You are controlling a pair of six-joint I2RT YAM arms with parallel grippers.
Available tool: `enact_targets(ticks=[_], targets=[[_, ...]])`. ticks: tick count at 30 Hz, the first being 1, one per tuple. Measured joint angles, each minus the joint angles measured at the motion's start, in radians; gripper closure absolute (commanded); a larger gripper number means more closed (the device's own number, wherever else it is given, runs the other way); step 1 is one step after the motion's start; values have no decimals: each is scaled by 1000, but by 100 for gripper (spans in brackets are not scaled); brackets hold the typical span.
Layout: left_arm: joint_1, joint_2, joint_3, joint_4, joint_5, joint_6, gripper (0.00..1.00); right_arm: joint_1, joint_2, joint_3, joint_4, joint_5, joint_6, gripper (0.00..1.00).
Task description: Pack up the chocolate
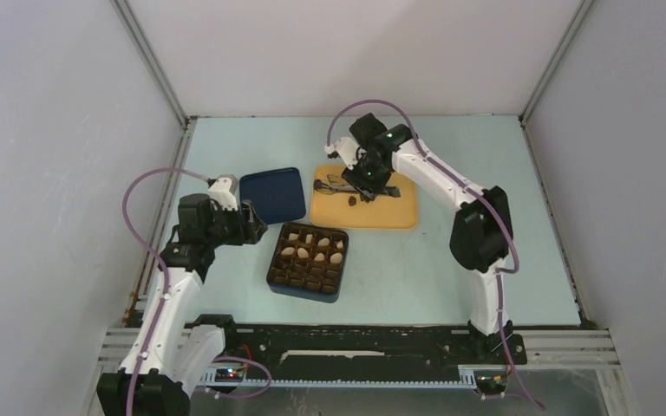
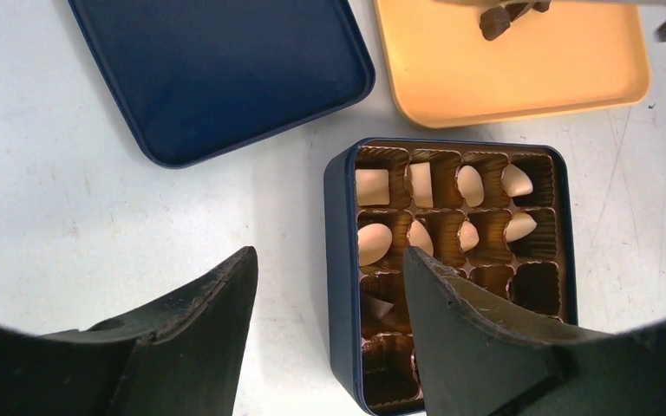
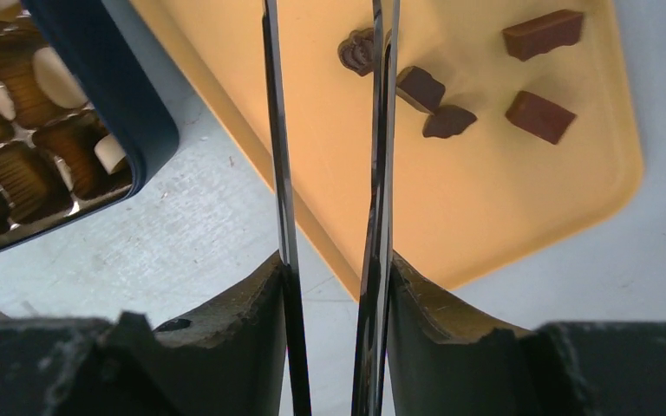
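Several dark brown chocolate pieces lie on the orange tray. My right gripper is shut on metal tongs, whose two blades stand apart over the tray. One dark piece shows between the blades; their tips are out of frame. The dark blue box holds cream-white chocolate in its far cells; the nearer ones are empty. My left gripper is open and empty, held above the table to the left of the box.
The box's dark blue lid lies flat left of the tray, behind the box. The right arm reaches over the table from the right. Grey walls enclose the table on three sides.
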Motion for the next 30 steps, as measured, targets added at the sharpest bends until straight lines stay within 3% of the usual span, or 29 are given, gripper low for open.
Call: enact_targets(ticks=[6,20,30], targets=[[0,-18,0,0,0,0,33,-3,122,56,-19,-16,14,56],[0,-32,-13,3,0,0,33,-3,223,174,-37,-11,29,57],[0,-38,-20,0,1,0,32,-4,264,188,-32,2,35,75]])
